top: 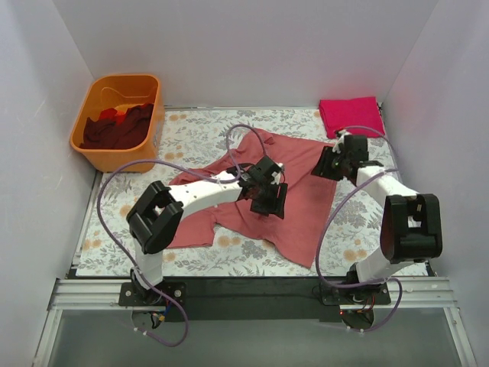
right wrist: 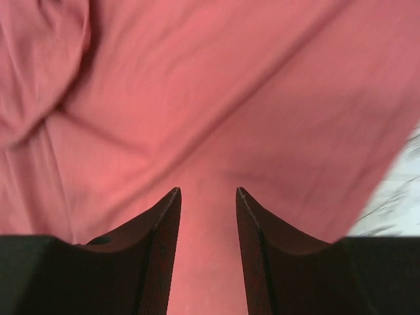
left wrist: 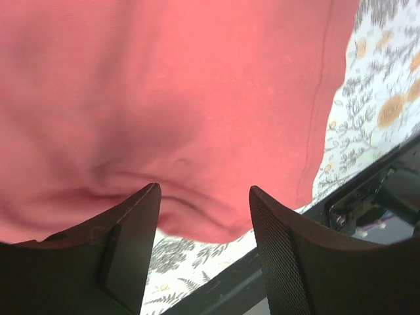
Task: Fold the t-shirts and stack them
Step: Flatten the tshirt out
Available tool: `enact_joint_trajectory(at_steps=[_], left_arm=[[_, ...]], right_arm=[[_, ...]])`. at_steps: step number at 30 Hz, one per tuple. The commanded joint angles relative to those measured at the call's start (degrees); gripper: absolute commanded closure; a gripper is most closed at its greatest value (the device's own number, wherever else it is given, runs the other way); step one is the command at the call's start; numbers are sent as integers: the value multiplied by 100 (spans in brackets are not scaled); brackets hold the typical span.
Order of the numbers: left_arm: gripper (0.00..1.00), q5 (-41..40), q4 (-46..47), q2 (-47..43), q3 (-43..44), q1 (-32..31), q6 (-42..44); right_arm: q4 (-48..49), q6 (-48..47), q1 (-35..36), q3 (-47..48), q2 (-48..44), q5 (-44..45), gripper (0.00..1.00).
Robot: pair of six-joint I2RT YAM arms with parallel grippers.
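A dusty salmon-pink t-shirt (top: pixel 298 199) lies rumpled and spread across the middle of the floral table cover. My left gripper (top: pixel 269 200) is open, just above its middle; the left wrist view shows the shirt's hem (left wrist: pixel 197 111) and nothing between the fingers (left wrist: pixel 134 236). My right gripper (top: pixel 324 165) is open over the shirt's right upper part; the right wrist view shows flat pink cloth (right wrist: pixel 216 98) between the fingers (right wrist: pixel 161 243). A folded bright magenta t-shirt (top: pixel 350 115) lies at the back right. Dark maroon and red t-shirts (top: pixel 118 126) lie in the orange tub.
The orange plastic tub (top: pixel 114 157) stands at the back left corner. White walls close in the left, back and right sides. The table's black front rail (top: pixel 252 290) runs along the near edge, also seen in the left wrist view (left wrist: pixel 367 190).
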Motion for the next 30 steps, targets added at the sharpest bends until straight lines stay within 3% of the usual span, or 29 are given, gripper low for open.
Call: enact_joint_trajectory(at_steps=[1,5,10,20,24,30], left_arm=[[44,-765,-128,-979,-248,316,-265],[44,-1169,-330,-1682,-897,605,-476],[44,-1346,-497,-2630,-1987,1519,-740],[40,-1558,-639,-3607,-3367,2882,-740],[40,-1496,-542,-3477,-3430,3067,-723],[42,-1084,-322,-3064,-3088,3067,-749]], right_arm=[[-84,298,563,-672,-324,195,53],[-119,430,846,-1149,-579,424,53],[-225,281,742,-1097,-264,1004,54],[-216,-142,-515,484,1484,1585,56],[-558,-238,-595,1634,2022,1365,55],[-770,-326,-446,1313,1059,1040,54]])
